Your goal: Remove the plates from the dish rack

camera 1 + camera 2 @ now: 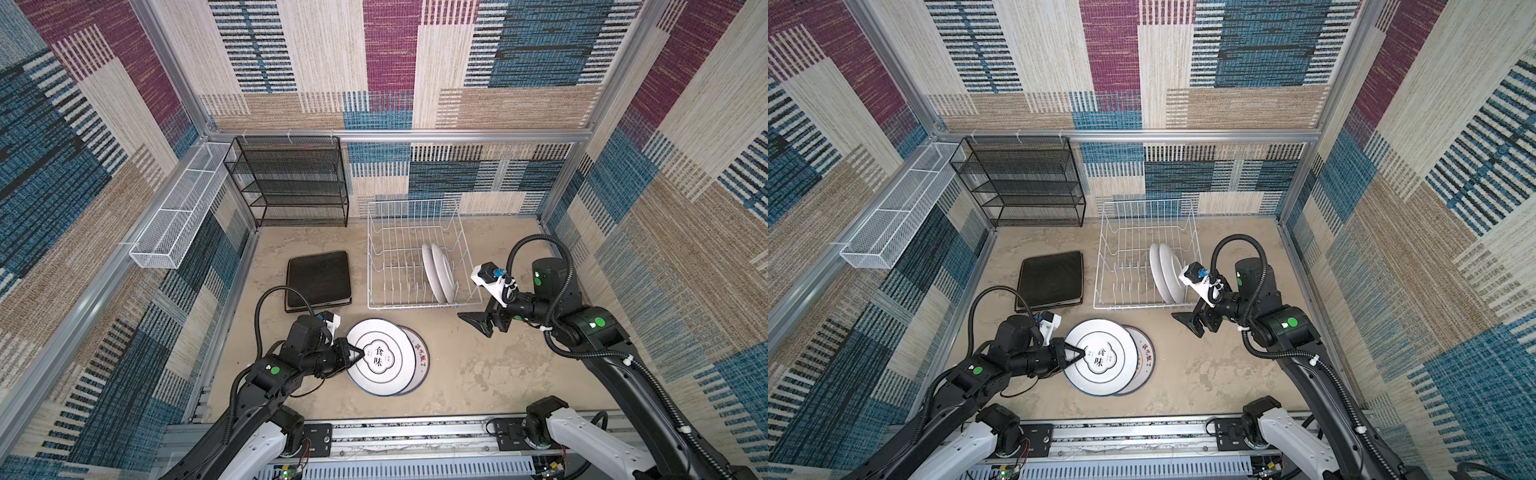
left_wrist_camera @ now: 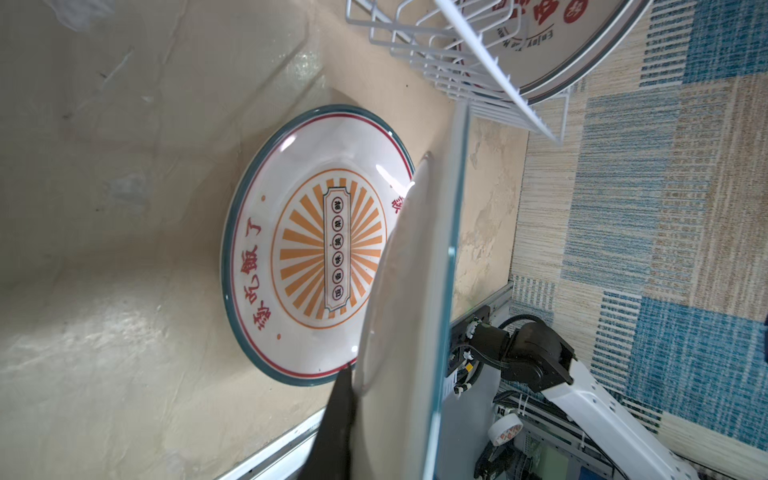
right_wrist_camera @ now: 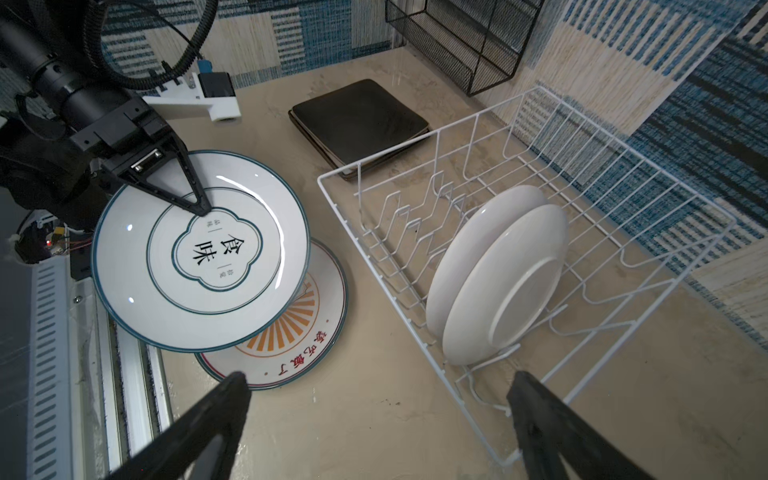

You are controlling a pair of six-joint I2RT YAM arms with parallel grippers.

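Left fingers (image 1: 356, 353) clamped on the rim of a round plate (image 1: 380, 361), overlapping the orange-rayed plate (image 1: 419, 353) on the counter (image 1: 478, 374). Right fingers (image 1: 473, 321) apart, nearer arm; two plates (image 1: 437, 272) upright in the dish rack (image 1: 399, 249), at their eleven o'clock, edges running twelve-to-six.

White top round plate (image 1: 388, 365) shows a teal rim and black characters, lower round plate (image 2: 291, 249) an orange sunburst with red lettering, square plates (image 1: 319, 279) black backs, dish rack (image 1: 395, 257) white wire.
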